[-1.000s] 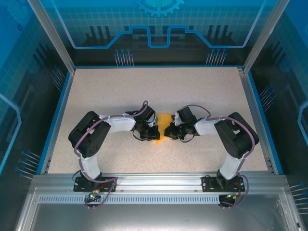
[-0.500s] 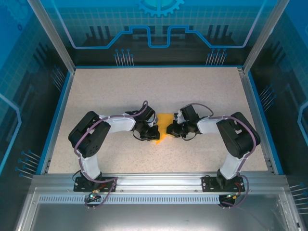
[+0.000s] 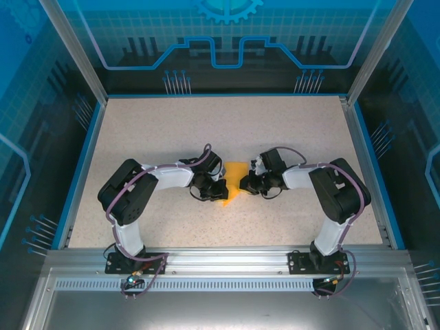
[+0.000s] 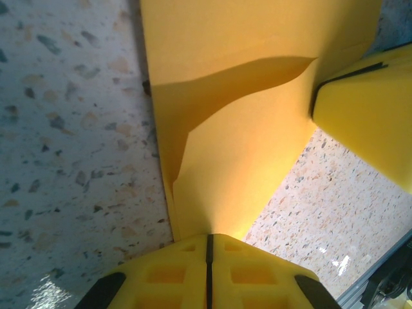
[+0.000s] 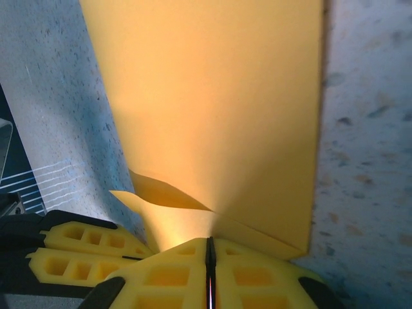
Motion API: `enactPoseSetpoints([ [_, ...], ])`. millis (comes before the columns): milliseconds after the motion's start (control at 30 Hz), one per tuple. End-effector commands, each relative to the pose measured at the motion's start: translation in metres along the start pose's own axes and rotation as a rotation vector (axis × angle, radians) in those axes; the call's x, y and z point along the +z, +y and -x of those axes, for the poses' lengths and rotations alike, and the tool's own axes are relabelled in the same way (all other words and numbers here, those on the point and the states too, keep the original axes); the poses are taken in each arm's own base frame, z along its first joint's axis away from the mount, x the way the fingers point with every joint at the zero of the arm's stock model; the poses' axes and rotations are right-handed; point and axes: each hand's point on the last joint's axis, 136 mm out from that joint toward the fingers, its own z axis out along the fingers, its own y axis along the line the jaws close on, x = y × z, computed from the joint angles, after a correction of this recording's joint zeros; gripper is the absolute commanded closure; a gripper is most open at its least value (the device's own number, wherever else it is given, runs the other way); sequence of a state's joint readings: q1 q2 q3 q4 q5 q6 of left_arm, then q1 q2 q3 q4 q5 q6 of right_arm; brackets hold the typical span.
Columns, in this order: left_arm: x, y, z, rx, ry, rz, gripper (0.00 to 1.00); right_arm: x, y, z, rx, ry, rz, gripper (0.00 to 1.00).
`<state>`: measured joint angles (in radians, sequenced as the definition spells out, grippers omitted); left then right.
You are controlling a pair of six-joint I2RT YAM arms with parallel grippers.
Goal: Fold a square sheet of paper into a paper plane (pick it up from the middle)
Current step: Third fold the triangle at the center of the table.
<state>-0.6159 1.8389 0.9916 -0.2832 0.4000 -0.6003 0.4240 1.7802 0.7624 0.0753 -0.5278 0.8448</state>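
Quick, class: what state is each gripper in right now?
Left gripper: closed on the thin orange-yellow paper sheet.
Right gripper: closed on the same paper sheet.

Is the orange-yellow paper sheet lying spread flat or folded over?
Folded over. The thin orange-yellow paper sheet shows overlapping layers and a curved flap in the left wrist view, a second layer near the right gripper.

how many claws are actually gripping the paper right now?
2. The left claw is shut on the orange-yellow paper from its left side. The right claw is shut on it from the right side. Both meet mid-table.
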Motion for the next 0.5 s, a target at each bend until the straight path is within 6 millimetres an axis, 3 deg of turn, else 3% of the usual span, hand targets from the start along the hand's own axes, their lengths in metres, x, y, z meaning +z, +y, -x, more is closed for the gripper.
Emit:
enactPoseSetpoints([
  [0,0.005,0.028,-0.007,-0.028,0.021,0.101,0.91,-0.013,0.001,0.019,-0.002,-0.044,0.000,0.90],
  [233,0.005,0.028,-0.007,-0.028,0.023,0.100,0.91,-0.004,-0.029,0.021,0.034,-0.034,-0.068,0.90],
  [467,0.004,0.027,-0.008,-0.025,0.022,0.101,0.91,-0.013,-0.028,0.027,0.024,-0.049,-0.101,0.90],
])
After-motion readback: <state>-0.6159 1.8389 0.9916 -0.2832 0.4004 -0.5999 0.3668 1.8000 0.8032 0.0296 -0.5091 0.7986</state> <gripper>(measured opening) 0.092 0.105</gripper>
